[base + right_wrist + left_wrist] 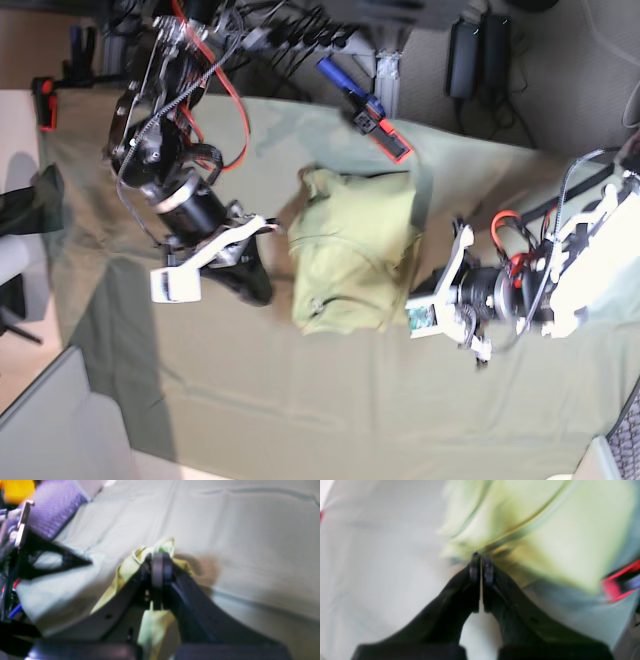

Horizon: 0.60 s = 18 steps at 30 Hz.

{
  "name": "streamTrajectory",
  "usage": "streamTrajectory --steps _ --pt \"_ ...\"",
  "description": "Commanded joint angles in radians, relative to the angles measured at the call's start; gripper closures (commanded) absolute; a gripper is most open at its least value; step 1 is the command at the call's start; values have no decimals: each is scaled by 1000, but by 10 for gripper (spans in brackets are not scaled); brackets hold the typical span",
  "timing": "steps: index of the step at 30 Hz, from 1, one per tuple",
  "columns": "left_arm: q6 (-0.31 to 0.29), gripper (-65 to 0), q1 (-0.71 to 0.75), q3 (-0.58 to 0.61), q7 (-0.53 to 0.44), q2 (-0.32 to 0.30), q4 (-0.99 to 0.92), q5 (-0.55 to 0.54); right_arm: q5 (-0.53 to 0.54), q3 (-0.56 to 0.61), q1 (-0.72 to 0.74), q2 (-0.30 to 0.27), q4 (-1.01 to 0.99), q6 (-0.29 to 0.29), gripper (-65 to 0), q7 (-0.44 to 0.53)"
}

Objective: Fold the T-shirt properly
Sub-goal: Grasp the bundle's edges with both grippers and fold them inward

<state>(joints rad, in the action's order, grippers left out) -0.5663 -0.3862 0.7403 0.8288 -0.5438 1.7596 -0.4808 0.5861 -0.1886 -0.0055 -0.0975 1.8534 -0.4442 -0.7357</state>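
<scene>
— Where's the T-shirt (352, 252)?
— Bunched on the tablecloth (250, 400), between the two claws.
— And the right gripper (160, 563)?
— Fingers pressed together, holding none of the yellow-green cloth; fabric shows ahead of the tips.
— The left gripper (481, 566)?
— Fingers together too, tips at the shirt's edge; too blurred to tell whether cloth is caught.
</scene>
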Motion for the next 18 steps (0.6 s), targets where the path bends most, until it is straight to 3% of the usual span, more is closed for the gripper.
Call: streamTrajectory --steps 1,8,11,18 --pt "-16 -18 -14 -10 -20 11 14 -2 -11 21 44 -5 -13 -35 0 35" --pt "-31 -18 41 -10 -47 98 -19 29 -136 149 214 -5 -295 -34 0 89" --pt "-68 -18 72 -10 -81 100 -57 38 -182 203 264 -5 -443 -34 0 137" --pt "-68 -18 136 -10 -235 100 -189 143 -339 299 299 -5 -709 -34 0 261"
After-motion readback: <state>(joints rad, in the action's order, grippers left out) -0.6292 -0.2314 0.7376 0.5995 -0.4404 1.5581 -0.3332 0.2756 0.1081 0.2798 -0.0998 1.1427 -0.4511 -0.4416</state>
